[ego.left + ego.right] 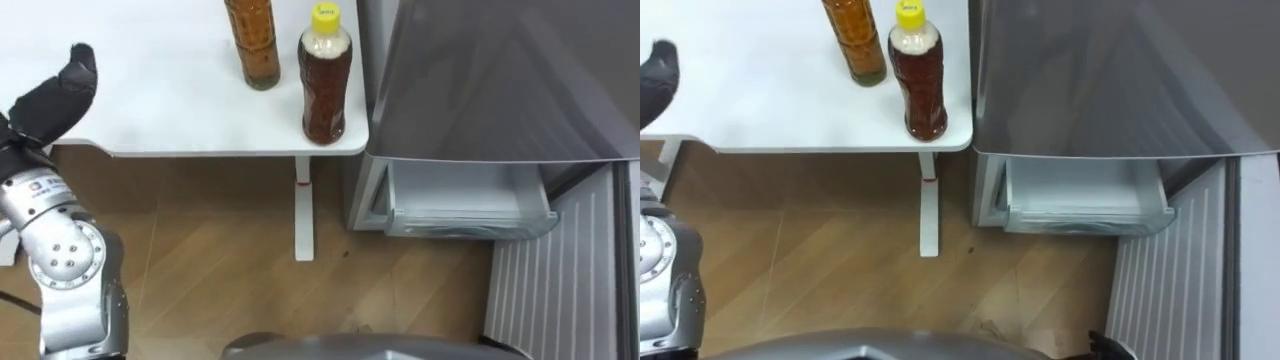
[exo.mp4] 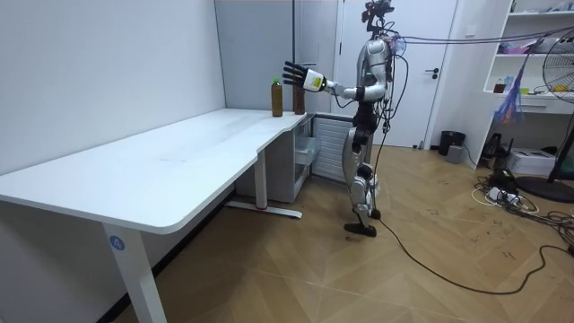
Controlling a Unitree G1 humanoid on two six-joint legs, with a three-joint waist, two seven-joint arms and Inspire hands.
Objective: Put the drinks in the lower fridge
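yellow-capped brown bottle point(image 1: 325, 90), white desk point(image 1: 160, 100)

Drink bottles: two, at the table's far right corner. One is a yellow-capped bottle point(image 1: 325, 85); one is an amber bottle point(image 1: 253, 45), to its left. Table point(image 1: 150, 110): one, white. Fridge point(image 1: 500, 80): one, right of the table. Lower drawer point(image 1: 465, 200): one, pulled out.

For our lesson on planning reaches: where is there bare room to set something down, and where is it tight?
Bare: the white table between the left hand and the amber bottle; the open lower drawer looks empty. Tight: the table corner, where that bottle and the yellow-capped bottle stand close beside the fridge.
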